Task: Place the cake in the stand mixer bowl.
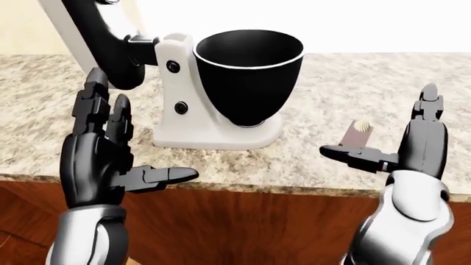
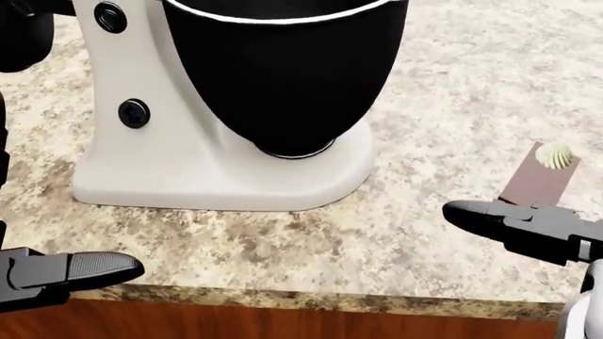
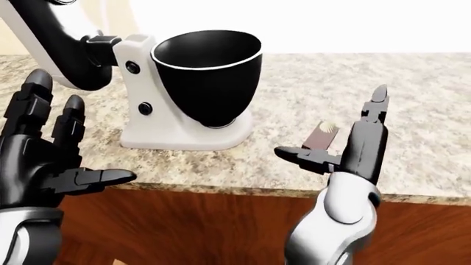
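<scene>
Both robot hands are spread wide and grasp nothing. On the left, the robot hand is raised at the desk's near edge, palm inward, two fingers pointing up and the thumb stretched toward the middle of the left-eye view; it touches nothing. On the right, the robot hand is likewise released, one finger pointing up and its thumb reaching leftward. In the head view that thumb lies just below the cake; whether the two touch cannot be told.

One cake shows: a thin brown slice with a pale cream dab on top, lying on the speckled granite desk, right of the mixer and outside the bowl.

One stand mixer rests on the desk, its base white and its head tilted up toward the upper left. It carries one black bowl, upright, with a thin white rim.

Below the desk edge runs a reddish wood cabinet face.
</scene>
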{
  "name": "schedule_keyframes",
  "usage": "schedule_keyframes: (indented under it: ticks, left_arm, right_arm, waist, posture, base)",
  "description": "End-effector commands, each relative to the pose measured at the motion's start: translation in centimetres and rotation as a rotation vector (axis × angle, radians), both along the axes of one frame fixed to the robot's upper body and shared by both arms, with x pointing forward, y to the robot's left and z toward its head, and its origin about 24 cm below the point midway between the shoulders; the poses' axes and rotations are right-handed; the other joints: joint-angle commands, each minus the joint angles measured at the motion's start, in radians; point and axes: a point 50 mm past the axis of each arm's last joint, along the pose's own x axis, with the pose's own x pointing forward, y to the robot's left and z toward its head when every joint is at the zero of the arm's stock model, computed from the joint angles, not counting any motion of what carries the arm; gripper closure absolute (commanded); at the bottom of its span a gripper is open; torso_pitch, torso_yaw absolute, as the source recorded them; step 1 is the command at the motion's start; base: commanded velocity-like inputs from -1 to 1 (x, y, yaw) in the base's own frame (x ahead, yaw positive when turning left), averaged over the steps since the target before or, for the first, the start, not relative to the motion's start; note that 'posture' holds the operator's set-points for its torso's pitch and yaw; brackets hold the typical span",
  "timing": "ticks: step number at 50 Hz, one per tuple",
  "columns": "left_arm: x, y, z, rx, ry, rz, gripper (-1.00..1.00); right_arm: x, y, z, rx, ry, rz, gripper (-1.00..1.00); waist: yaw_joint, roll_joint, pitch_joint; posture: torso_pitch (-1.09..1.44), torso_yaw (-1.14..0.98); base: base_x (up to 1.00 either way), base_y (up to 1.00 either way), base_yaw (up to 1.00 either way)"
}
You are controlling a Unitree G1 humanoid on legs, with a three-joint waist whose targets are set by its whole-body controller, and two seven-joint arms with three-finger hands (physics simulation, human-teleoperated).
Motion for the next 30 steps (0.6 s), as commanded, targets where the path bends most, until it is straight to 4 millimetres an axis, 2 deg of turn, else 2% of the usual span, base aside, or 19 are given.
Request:
schedule_keyframes:
  ticks: [1,8,16,19,30]
  left_arm:
    - [-0.4,-0.1,0.9,0.011,-0.064,0.0,-1.0]
    - [-0.4,-0.1,1.0,0.007,-0.065,0.001,-1.0]
    - [-0.3,-0.1,1.1,0.007,-0.066,0.001,-1.0]
    - [-0.3,-0.1,1.1,0.008,-0.066,0.0,-1.0]
    - [-0.3,-0.1,1.2,0.007,-0.067,-0.003,-1.0]
  right_arm:
    - [0.4,0.5,1.1,-0.008,-0.105,0.057,-1.0]
    - [2.3,0.1,-0.2,0.047,-0.105,0.073,-1.0]
    - [2.8,-0.2,-2.1,0.072,-0.068,0.026,-1.0]
    - [3.4,-0.1,-3.4,0.095,-0.047,0.024,-1.0]
    - [2.4,-0.9,-5.3,0.129,-0.04,-0.031,-1.0]
  waist:
    - [0.0,-0.002,-0.014]
    - [0.001,-0.003,-0.017]
    - [0.006,-0.011,-0.021]
    - [0.007,-0.013,-0.022]
    - [0.012,-0.019,-0.027]
  posture:
    - [0.0,0.0]
    - [0.0,0.0]
    - [0.0,0.0]
    - [0.0,0.0]
    - [0.0,0.0]
  base:
    - [0.0,0.0,0.0]
    - [0.0,0.0,0.0]
    - [0.0,0.0,0.0]
    - [0.0,0.0,0.0]
    - [0.0,0.0,0.0]
